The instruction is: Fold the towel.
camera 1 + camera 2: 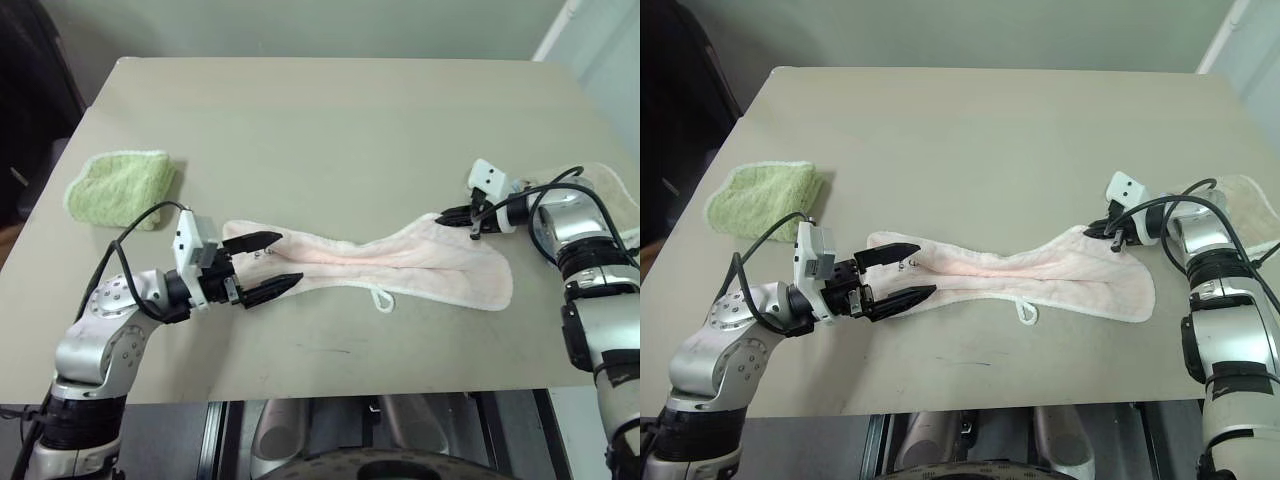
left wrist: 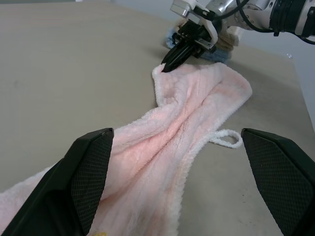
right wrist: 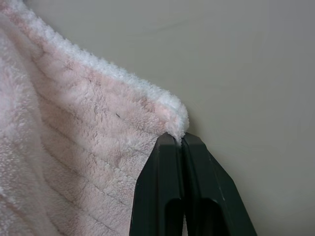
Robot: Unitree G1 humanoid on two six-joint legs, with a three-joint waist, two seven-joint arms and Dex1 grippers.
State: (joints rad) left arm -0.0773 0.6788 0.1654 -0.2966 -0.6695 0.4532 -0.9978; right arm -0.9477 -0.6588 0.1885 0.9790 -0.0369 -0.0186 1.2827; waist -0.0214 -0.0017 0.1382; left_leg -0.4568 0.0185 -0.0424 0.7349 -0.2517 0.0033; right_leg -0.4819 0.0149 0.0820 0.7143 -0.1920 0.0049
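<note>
The right gripper (image 1: 460, 214), at centre right, is pinched tight on a corner of the pink towel (image 1: 400, 258). The towel lies bunched on the table (image 1: 330, 120), its long axis running left to right. The left gripper (image 1: 262, 264) points level with its fingers spread wide around the towel's left end.

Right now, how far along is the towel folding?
Early stage. Done: the right gripper has shut on a corner of the pink towel. In hand: the left gripper stands open around the towel's other end, not yet closed on it. Left: no fold is made; the towel lies stretched and bunched lengthwise across the table.
</note>
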